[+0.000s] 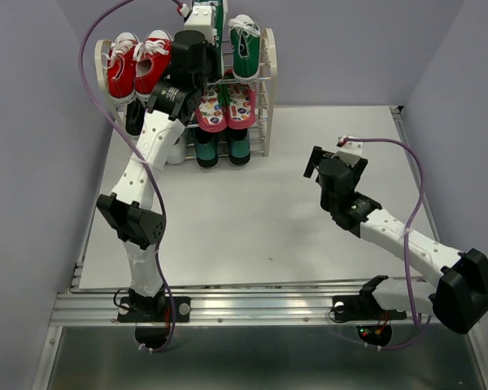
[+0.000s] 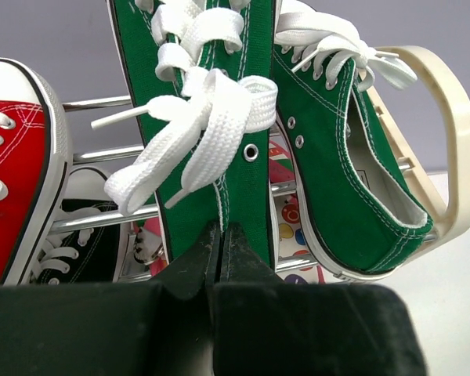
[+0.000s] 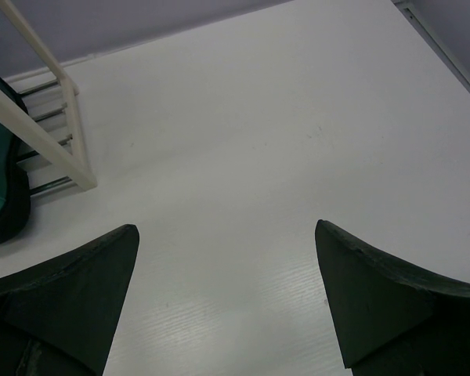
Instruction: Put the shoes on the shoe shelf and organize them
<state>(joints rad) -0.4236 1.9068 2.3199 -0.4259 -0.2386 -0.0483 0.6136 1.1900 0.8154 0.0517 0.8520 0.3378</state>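
While left gripper (image 2: 221,229) pinches sneaker (image 2: 255,196), arm (image 1: 145,156) outstretched

The left hand (image 2: 221,233) pinches a green sneaker (image 2: 256,182) beside its mate (image 2: 348,176) on the shelf (image 2: 448,117).

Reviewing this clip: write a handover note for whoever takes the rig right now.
Left gripper: jaws shut on one green canvas sneaker at the top tier of the cream-framed shoe shelf, beside its mate.
Right gripper: open, empty, above the table.
Done: pink-red flip-flops on the middle tier, dark green glossy loafers on the bottom.
Left: seat and release the held sneaker.
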